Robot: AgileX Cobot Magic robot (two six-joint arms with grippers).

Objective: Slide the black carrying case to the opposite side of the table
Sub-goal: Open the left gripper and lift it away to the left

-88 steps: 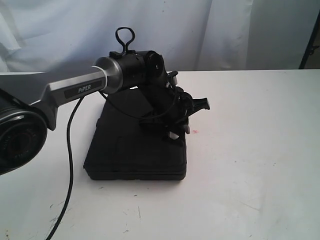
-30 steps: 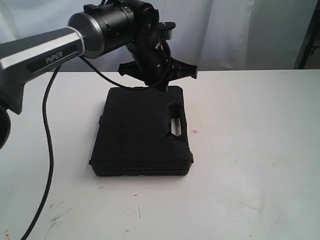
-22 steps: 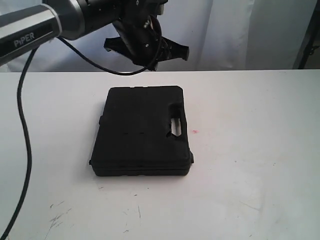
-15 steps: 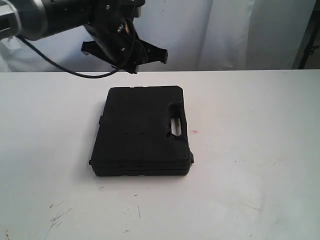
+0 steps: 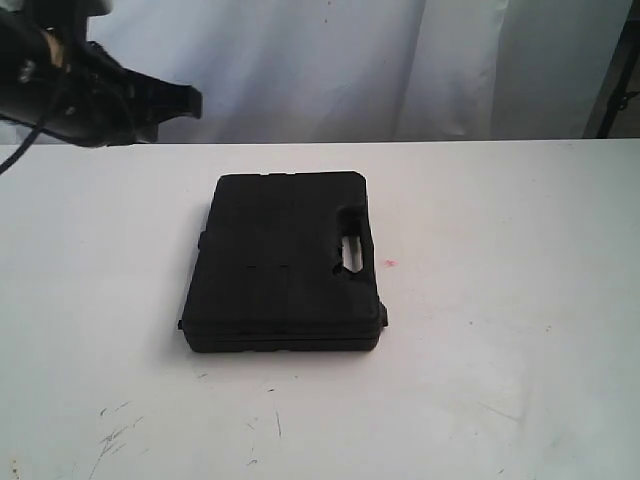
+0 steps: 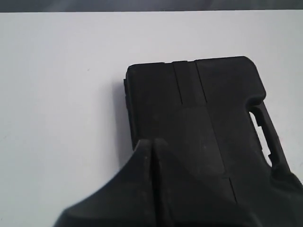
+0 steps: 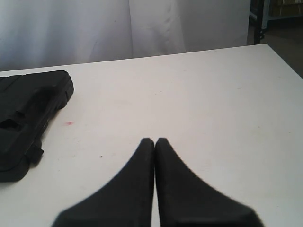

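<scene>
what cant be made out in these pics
- Left arm, exterior view: mostly cut off by the top left corner.
- Case, left wrist view: partly hidden behind the shut left gripper.
- Case, right wrist view: mostly cut off by the frame edge.
- Right gripper: outside the exterior view.

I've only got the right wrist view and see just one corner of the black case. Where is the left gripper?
Observer: The left gripper is shut and raised above the black case, not touching it.
Operator: Is the case lying flat?
Observer: Yes, flat on the table, with nothing on top.
Operator: What's on the left arm's side of it?
Observer: Scuff marks on the table, toward the exterior camera.
</scene>
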